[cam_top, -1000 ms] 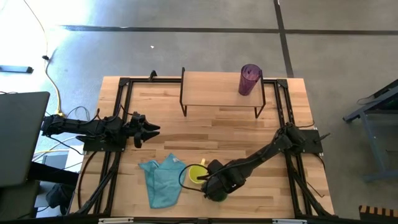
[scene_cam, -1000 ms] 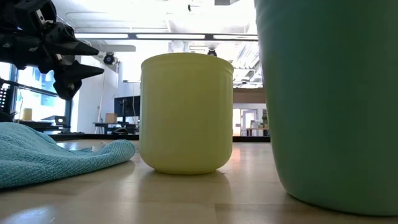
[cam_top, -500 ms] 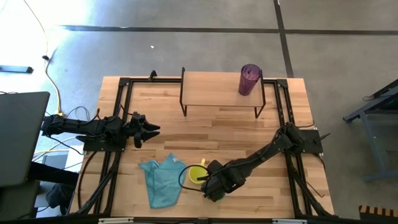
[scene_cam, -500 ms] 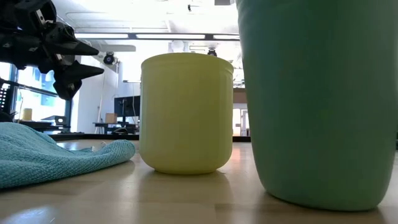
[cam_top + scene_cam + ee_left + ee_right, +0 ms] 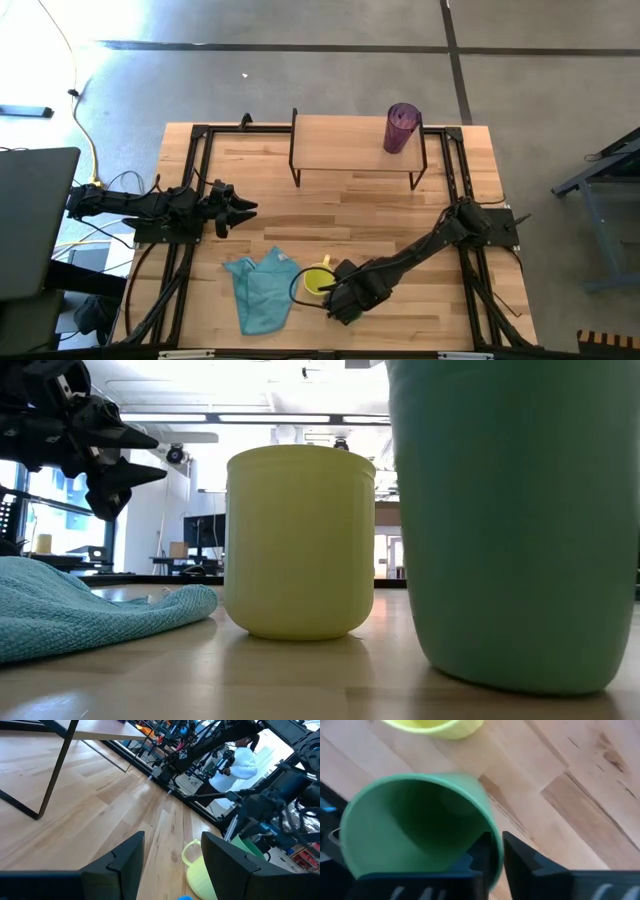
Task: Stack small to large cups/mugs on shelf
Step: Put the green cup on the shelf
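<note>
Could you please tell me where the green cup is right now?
The green cup stands at the table's near edge, just right of the yellow mug in the high view, with the right tool pinching its rim.

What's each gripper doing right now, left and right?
Left gripper: open, empty, waiting at the table's left side.
Right gripper: shut on the green cup, pinching its rim, beside the yellow mug.
</note>
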`<action>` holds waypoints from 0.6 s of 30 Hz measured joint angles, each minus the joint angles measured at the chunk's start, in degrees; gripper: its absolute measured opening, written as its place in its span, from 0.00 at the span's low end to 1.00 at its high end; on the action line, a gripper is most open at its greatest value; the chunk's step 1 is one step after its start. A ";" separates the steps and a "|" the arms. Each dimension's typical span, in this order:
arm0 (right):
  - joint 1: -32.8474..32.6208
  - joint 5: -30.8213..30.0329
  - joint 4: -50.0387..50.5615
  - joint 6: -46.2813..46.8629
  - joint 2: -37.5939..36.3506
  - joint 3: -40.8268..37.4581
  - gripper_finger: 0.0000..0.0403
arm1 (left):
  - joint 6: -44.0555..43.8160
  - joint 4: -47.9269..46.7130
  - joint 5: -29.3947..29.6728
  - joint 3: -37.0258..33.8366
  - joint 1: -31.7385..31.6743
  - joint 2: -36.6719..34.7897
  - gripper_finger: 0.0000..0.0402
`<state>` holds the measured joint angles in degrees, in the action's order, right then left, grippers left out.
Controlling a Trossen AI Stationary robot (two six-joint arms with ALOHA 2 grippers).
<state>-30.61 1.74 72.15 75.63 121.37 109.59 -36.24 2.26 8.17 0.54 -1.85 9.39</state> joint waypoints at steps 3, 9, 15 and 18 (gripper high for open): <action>0.00 0.09 0.19 -0.01 -0.05 -0.01 0.01 | 0.00 0.00 -0.01 0.00 0.00 0.00 0.46; 0.00 1.65 1.08 0.37 -0.05 0.20 0.01 | -0.01 0.02 -0.01 -0.01 0.00 0.00 0.46; 0.58 2.00 6.78 -1.40 -0.05 4.81 0.00 | -0.02 0.02 0.04 -0.02 0.00 -0.01 0.46; 1.59 1.97 10.23 -3.30 -0.05 8.27 0.00 | -0.01 0.03 0.24 0.00 0.00 0.01 0.46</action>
<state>-29.02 3.70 82.38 72.34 121.32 117.86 -36.25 2.29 8.41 0.54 -1.85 9.40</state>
